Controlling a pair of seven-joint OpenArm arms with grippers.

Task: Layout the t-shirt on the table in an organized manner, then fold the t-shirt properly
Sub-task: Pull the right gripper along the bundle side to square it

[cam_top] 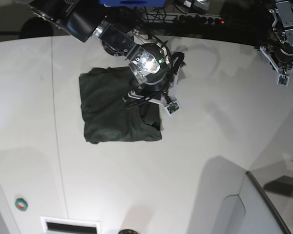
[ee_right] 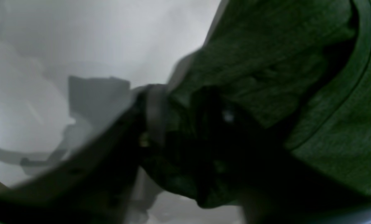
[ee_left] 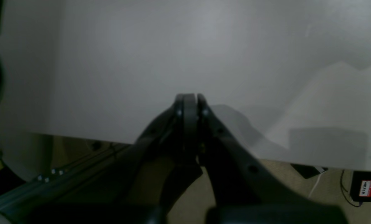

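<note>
In the base view, the T-shirt [cam_top: 102,109] lies broadly left-to-right across the desk [cam_top: 195,131]; its collar's direction is unclear. Right jaws stand apart over cloth; left jaws meet.

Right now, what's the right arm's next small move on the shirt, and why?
Probably ease the right gripper shut on the dark green t-shirt: its fingers stand apart over the fabric near one edge, where the cloth bunches into ridges, so a pinch there looks likely to catch it.

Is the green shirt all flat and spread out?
No, the shirt isn't fully spread: in the base view it's bunched under the arm, with creases and overlapping layers.
</note>
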